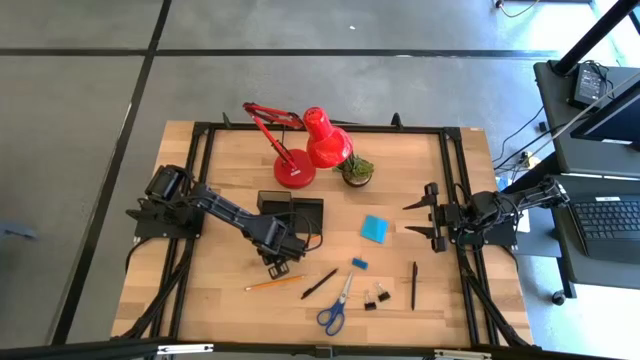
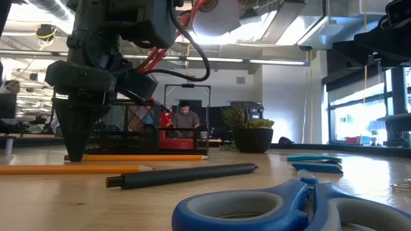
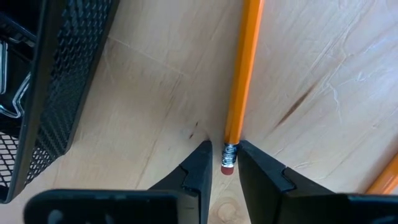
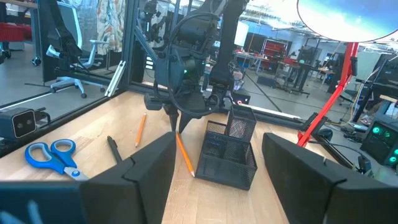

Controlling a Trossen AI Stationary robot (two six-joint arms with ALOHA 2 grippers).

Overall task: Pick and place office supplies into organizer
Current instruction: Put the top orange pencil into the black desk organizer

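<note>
- Left gripper [image 3: 224,163]: down at the table just in front of the organizer, fingers narrowed around the eraser end of an orange pencil [image 3: 242,68]; the pencil tip of that end sits between the fingertips, whether they press it I cannot tell.
- Organizer [image 1: 292,212]: black mesh box, mid-table, just beside the left gripper, in front of the red lamp [image 1: 305,150].
- Second orange pencil [image 1: 274,284]: flat on the table, near the front edge, close to the left gripper.
- Black pen [image 1: 319,284]: lying just right of that pencil.
- Blue-handled scissors [image 1: 335,308]: near the front edge, beside the pen.
- Binder clips [image 1: 377,296]: right of the scissors.
- Small blue eraser [image 1: 359,263]: above the scissors.
- Blue note pad [image 1: 375,228]: between organizer and right arm.
- Another black pen [image 1: 414,284]: right of the clips.
- Potted plant [image 1: 356,170]: beside the lamp base.
- Right gripper [image 1: 418,218]: waiting at the table's right side, fingers spread wide, holding nothing.
</note>
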